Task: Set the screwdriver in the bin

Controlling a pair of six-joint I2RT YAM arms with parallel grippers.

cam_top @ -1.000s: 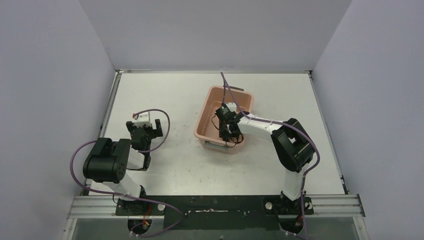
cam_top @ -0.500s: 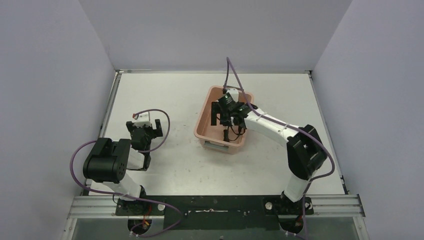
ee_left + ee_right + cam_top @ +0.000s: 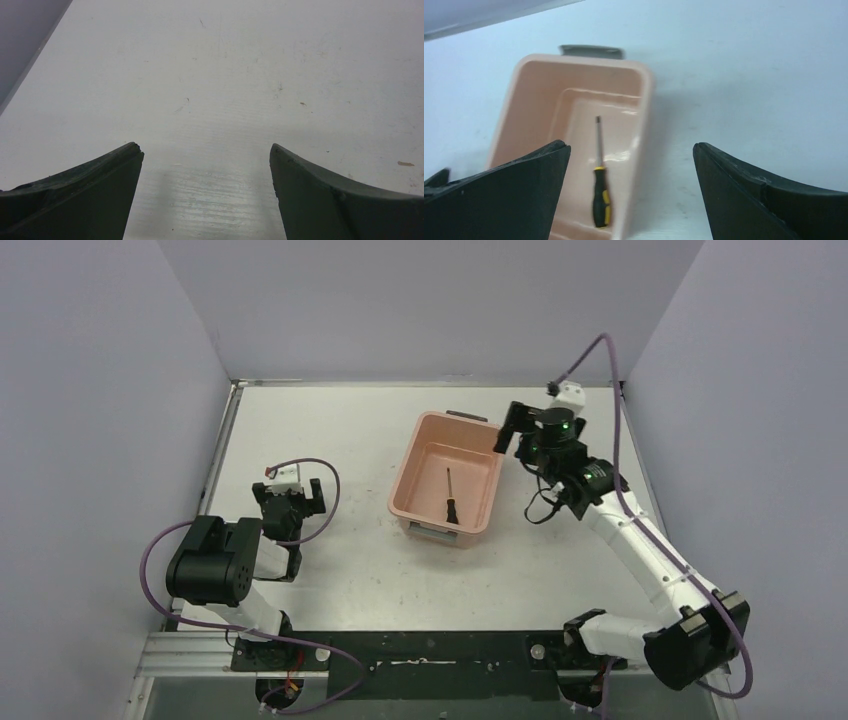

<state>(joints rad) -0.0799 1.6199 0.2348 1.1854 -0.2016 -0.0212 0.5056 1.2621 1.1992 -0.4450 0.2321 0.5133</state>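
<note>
Standby near left edge of table (image 3: 330, 430): holding left gripper (image 3: 205, 150) spread wide, empty, being unneeded. Showing screwdriver (image 3: 450, 495) lying flat on floor of bin (image 3: 405, 475), task apparently done. Hanging right gripper (image 3: 631, 146) wide, empty, beside bin's far right corner.

Top view looks down over the table (image 3: 330, 440); right wrist view shares its bin (image 3: 404, 490) (image 3: 536, 105); left wrist view hugs the table.

The screwdriver (image 3: 599, 175) lies in the bin (image 3: 584, 75); gripper (image 3: 631, 146) spread wide.
</note>
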